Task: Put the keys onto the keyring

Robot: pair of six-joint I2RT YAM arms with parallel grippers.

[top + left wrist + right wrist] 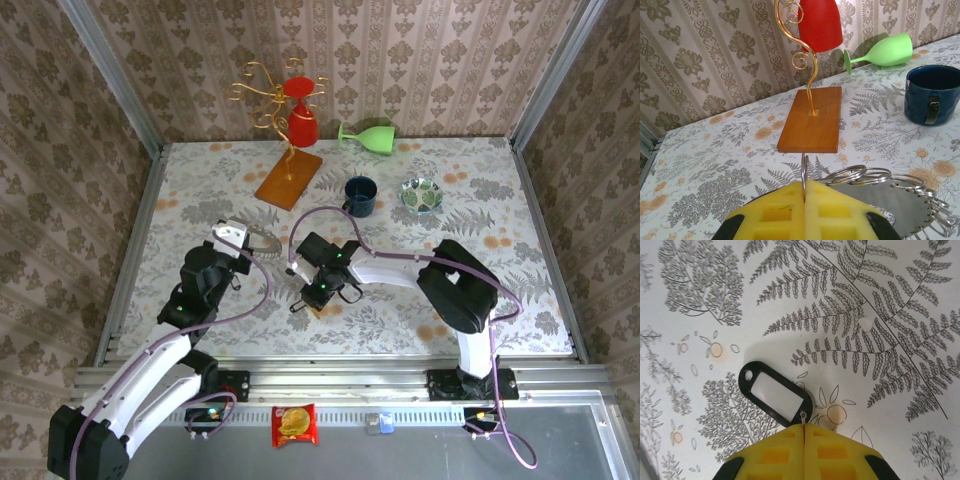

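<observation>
A dark blue mug stands upright on the far half of the tabletop, right of centre, handle toward the near edge. Its inside looks dark, and I cannot tell what it holds. Just to its right sits a small patterned bowl, whose contents are too small to make out. A green goblet lies on its side by the far edge. A red goblet hangs upside down on a gold wire stand, which rises from a wooden base left of the mug. That makes four vessels in all, two of them goblets.

The keyring is a flat silvery-grey disc edged with several wire loops, left of the tabletop's centre. The left pincer has its yellow pads pressed together on one thin upright loop at the disc's rim.

One key fob, a black oval frame with a white window, lies flat near the centre, nearer the near edge. The right pincer is pressed together, pinching the fob's small wire loop.

A snack packet lies on the rail beyond the near edge.
</observation>
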